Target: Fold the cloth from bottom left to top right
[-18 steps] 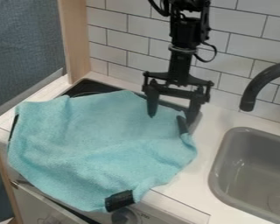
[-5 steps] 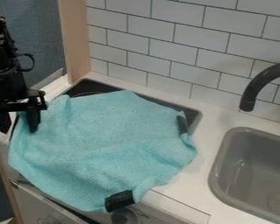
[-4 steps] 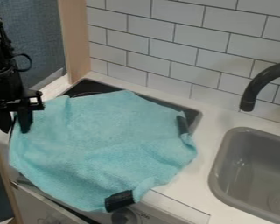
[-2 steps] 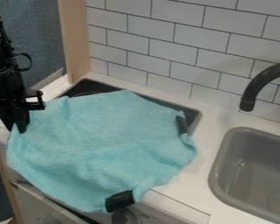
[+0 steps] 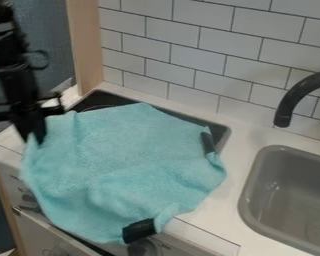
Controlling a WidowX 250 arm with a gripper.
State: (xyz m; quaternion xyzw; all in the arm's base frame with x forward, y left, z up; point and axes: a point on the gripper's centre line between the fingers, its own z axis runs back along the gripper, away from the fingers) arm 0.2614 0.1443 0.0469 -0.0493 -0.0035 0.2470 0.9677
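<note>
Cloth [image 5: 126,165], one, in one tool [image 5: 36,138]

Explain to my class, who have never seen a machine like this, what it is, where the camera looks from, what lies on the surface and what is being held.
The black machine at the upper left is a robot arm, ending in a two-finger gripper that works like finger and thumb. A fixed camera looks down at a slant on a small kitchen counter. A blue-green cloth is spread over what looks like a stove, its near edge hanging over the front. To the right are a grey sink and a dark tap. The gripper appears to pinch the cloth at its upper left edge.
</note>
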